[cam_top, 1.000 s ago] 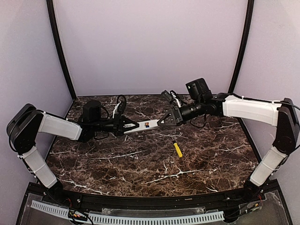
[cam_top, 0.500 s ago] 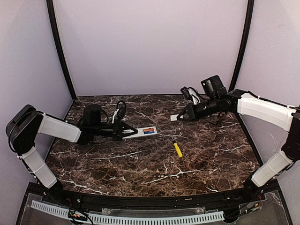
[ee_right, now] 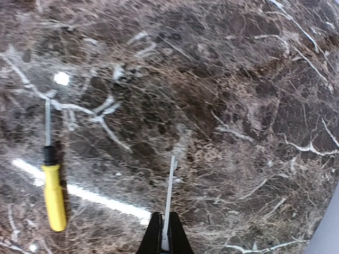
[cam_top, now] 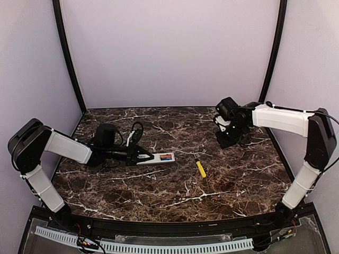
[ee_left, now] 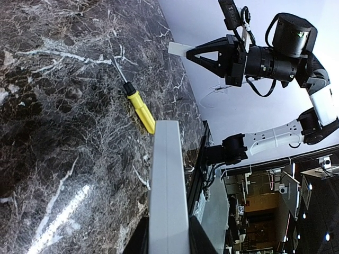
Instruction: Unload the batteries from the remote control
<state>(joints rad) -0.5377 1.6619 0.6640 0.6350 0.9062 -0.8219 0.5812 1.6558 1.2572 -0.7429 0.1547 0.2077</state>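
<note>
In the top view my left gripper [cam_top: 139,157] is shut on one end of the remote control [cam_top: 157,157], a slim white bar held low over the left middle of the table. The batteries [cam_top: 167,156] show blue and orange-red in its open far end. The left wrist view looks along the remote control [ee_left: 168,185] between my left gripper [ee_left: 167,242] jaws, and the batteries are hidden there. At the back right my right gripper [cam_top: 229,141] points down at the table. In its wrist view my right gripper [ee_right: 163,241] is shut on a thin white lid [ee_right: 169,193], seen edge-on.
A yellow stick tool [cam_top: 201,169] with a black tip lies on the dark marble table [cam_top: 159,190] between the two arms, also seen as the yellow tool [ee_right: 54,197] left of the lid. The left wrist view shows it [ee_left: 141,111] beyond the remote. Purple walls close off the back and sides.
My right gripper pulled away from the remote with the white lid, swung to the back right and tipped down toward the table. The batteries now show. My left gripper lowered the remote slightly.
</note>
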